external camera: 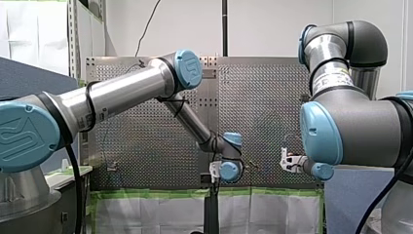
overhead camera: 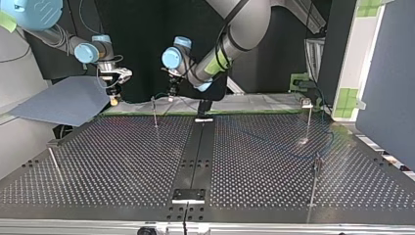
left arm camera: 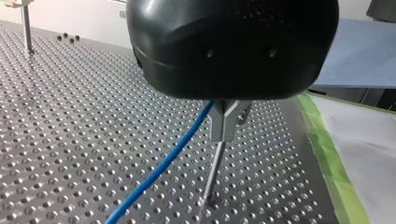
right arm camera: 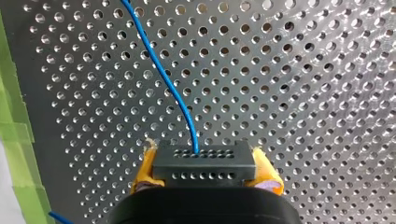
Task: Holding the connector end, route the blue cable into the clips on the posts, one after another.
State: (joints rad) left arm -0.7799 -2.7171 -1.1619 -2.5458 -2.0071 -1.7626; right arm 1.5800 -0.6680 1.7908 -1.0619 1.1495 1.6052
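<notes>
Right claw (right arm camera: 206, 173): yellow pads clamped on the black perforated connector block (right arm camera: 203, 158) | thin blue cable (right arm camera: 173, 88) runs straight ahead from it over the perforated metal desk (right arm camera: 303, 70) | left claw (left arm camera: 223, 133): metal fingers pinched on that cable, directly above a slim metal post (left arm camera: 214, 175) | left's nearer the post, I reckon; seating goes straight down.

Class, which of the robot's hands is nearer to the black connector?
Right. The right hand holds the connector between its yellow pads; the left hand is farther along the blue cable, closed on it above a post.
</notes>
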